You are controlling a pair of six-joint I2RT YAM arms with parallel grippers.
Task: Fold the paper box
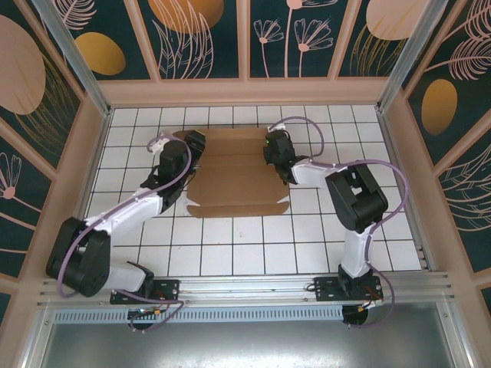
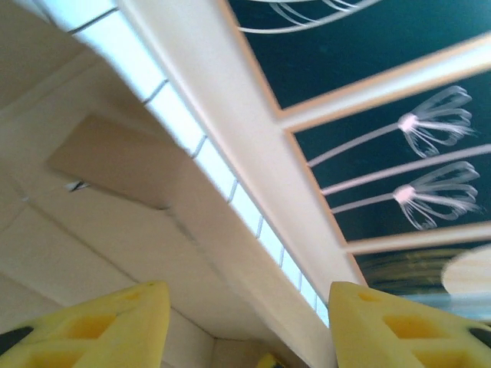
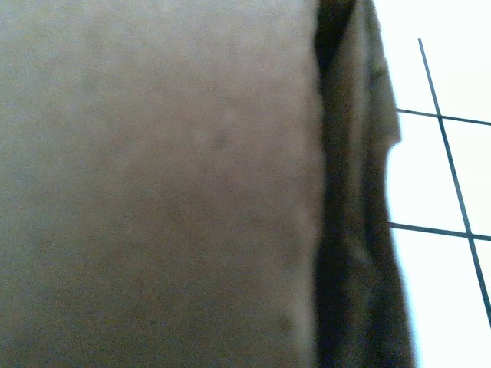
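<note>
The paper box (image 1: 234, 172) lies as a brown creased cardboard sheet in the middle of the tiled floor, with its side flaps partly raised. My left gripper (image 1: 198, 144) is at the box's far left edge. In the left wrist view it (image 2: 247, 299) is open: the yellow fingers (image 2: 115, 326) stand wide apart, with pale cardboard (image 2: 115, 153) beyond them and nothing between them. My right gripper (image 1: 270, 149) is at the box's far right edge. A cardboard panel (image 3: 153, 184) close to the right wrist camera hides its fingers.
White tiles (image 1: 230, 245) run around the box and show beside the flap (image 3: 437, 169). A beige rail (image 2: 230, 100) and dark patterned walls close the back and sides. Both arm bases stand at the near edge.
</note>
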